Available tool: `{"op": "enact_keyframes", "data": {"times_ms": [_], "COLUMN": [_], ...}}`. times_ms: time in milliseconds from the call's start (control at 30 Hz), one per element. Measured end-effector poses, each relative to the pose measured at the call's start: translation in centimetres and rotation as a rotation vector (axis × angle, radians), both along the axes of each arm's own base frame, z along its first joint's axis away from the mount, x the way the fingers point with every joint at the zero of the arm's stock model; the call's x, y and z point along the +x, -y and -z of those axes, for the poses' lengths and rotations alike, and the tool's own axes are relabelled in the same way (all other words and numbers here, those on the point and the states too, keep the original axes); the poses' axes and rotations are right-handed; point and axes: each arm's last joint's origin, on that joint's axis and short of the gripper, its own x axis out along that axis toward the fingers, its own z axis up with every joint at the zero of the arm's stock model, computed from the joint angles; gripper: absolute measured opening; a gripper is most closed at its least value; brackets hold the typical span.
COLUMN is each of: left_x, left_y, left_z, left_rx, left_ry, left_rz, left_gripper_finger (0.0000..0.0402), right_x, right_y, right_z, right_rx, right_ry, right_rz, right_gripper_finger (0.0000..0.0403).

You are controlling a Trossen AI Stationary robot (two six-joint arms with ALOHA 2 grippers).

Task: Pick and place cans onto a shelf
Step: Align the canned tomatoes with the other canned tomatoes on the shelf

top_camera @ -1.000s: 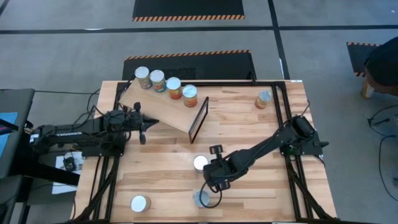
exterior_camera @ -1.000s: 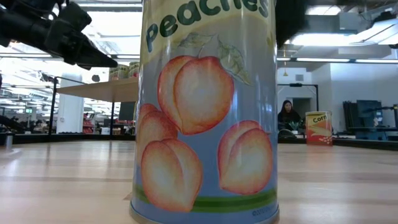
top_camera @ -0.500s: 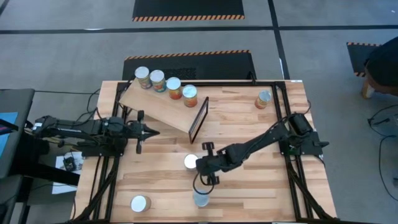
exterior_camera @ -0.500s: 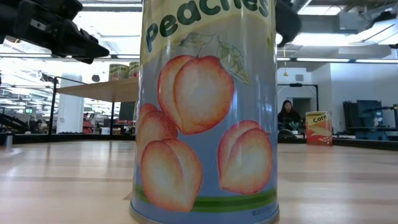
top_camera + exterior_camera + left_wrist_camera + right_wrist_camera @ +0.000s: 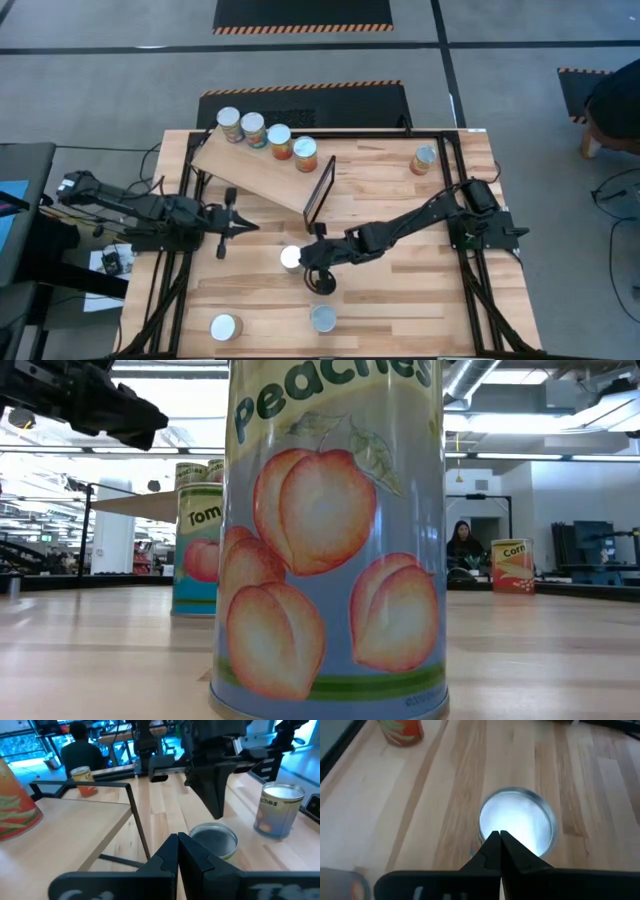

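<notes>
High view: right end effector (image 5: 304, 258) beside can (image 5: 290, 257).

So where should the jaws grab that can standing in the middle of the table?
Probably around its round side wall just under the lid, coming straight down from above: the can stands upright, lid up, with bare tabletop around it, and the right gripper is already alongside.

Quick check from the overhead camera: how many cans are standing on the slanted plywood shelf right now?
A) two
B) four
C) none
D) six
B: the high view shows four cans in a row along the far edge of the shelf, while the other four stand on the table.
</notes>
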Motion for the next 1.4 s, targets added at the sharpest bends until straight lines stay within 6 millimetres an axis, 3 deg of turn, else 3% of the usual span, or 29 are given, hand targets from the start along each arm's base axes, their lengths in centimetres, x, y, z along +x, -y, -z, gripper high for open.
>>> {"op": "enact_keyframes", "data": {"times_ms": [200, 333, 467, 600, 800, 967, 1233, 1400], "left_x": [1.7, 3.5, 6.0, 8.6, 12.2, 14.6, 17.9, 18.7], "left_y": [1.3, 2.6, 4.3, 6.1, 8.2, 9.5, 11.4, 11.6], "left_z": [-0.7, -1.1, -1.4, -2.0, -2.5, -1.7, -0.2, -0.1], "left_rx": [0.026, 0.042, 0.054, 0.060, -0.027, -0.064, -0.011, 0.013], "left_ry": [-0.065, -0.123, -0.190, -0.271, -0.424, -0.588, -0.761, -0.801], "left_rz": [-0.011, -0.027, -0.034, -0.070, -0.167, -0.200, -0.231, -0.280], "left_gripper_finger": [0.0000, 0.0000, 0.0000, 0.0000, 0.0003, 0.0031, 0.0094, 0.0113], "right_x": [0.2, -1.4, -4.0, -7.0, -12.0, -15.2, -16.5, -16.5], "right_y": [0.3, -1.4, -2.7, -2.2, -1.3, -1.0, -1.4, -1.6], "right_z": [-0.1, -1.1, -0.2, 1.8, 2.6, 2.3, 1.7, 2.2], "right_rx": [-0.033, -0.116, -0.148, -0.105, -0.054, -0.072, -0.084, -0.092], "right_ry": [0.017, -0.023, -0.025, 0.042, 0.149, 0.221, 0.260, 0.248], "right_rz": [-0.026, -0.114, -0.140, -0.114, 0.005, 0.098, 0.144, 0.141], "right_gripper_finger": [0.0010, 0.0005, 0.0004, 0.0004, 0.0005, 0.0006, 0.0007, 0.0007]}}
